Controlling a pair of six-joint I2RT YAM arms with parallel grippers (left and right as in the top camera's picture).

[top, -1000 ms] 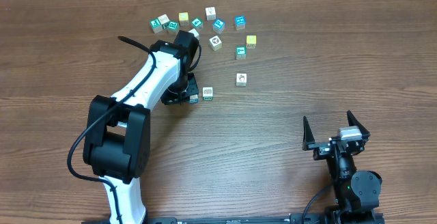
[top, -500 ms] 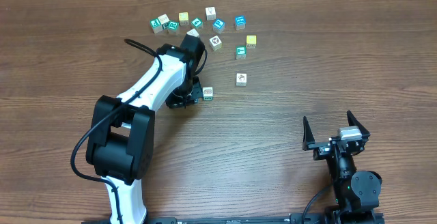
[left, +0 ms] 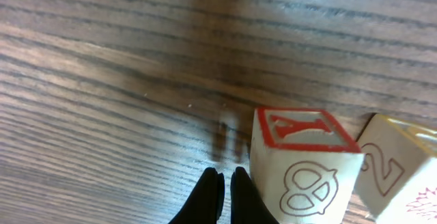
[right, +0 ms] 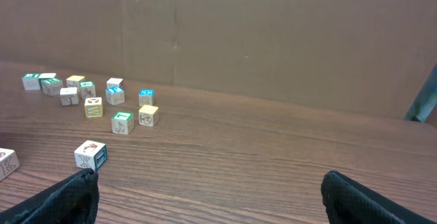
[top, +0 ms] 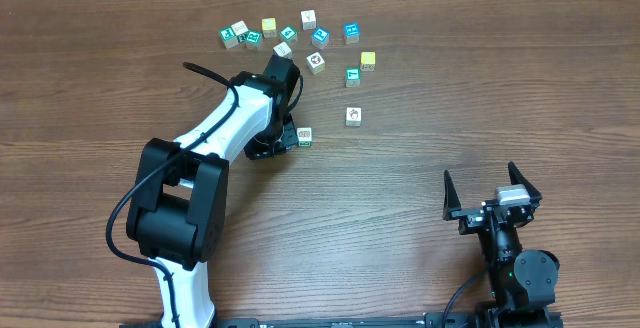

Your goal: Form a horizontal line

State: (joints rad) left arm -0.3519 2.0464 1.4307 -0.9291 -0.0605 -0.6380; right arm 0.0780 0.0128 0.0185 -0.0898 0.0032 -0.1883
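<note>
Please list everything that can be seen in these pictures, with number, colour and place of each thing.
table: one, brown wood, under everything.
far cubes: about twelve, white, teal, blue, yellow, scattered at far side.
single cube: one, white, nearer than those.
cubes by left arm: two, pale, one red-lettered, side by side.
cardboard wall: one, brown, behind table.
left arm: one, white and black, jaws shut beside two cubes.
right arm: one, black, jaws open, empty, near edge.
</note>
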